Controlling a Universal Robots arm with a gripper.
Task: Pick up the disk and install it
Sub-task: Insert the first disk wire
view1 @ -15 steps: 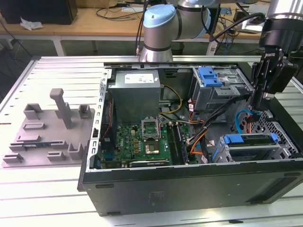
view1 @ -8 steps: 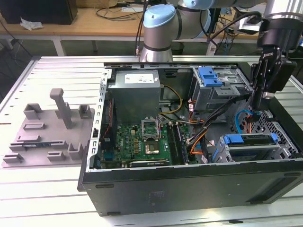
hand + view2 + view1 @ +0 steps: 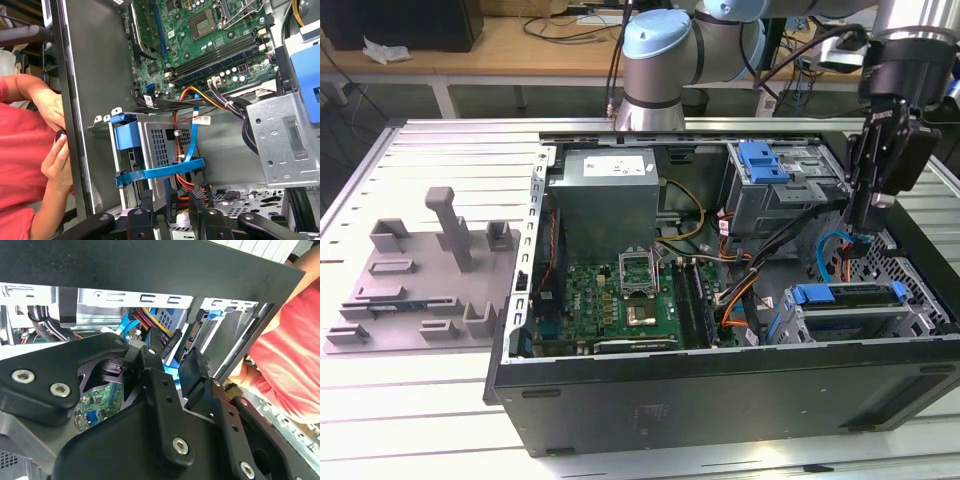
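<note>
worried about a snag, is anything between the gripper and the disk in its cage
Yes. In the first wrist view a blue flat cable crosses the grey drive cage holding the disk, between it and the gripper. Red and orange wires hang beside that cable too.

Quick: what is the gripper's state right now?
Gripper: partly closed, holding a cable connector.

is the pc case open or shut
Open: the case lies on its side with no side panel over it, and the motherboard inside shows from above.
</note>
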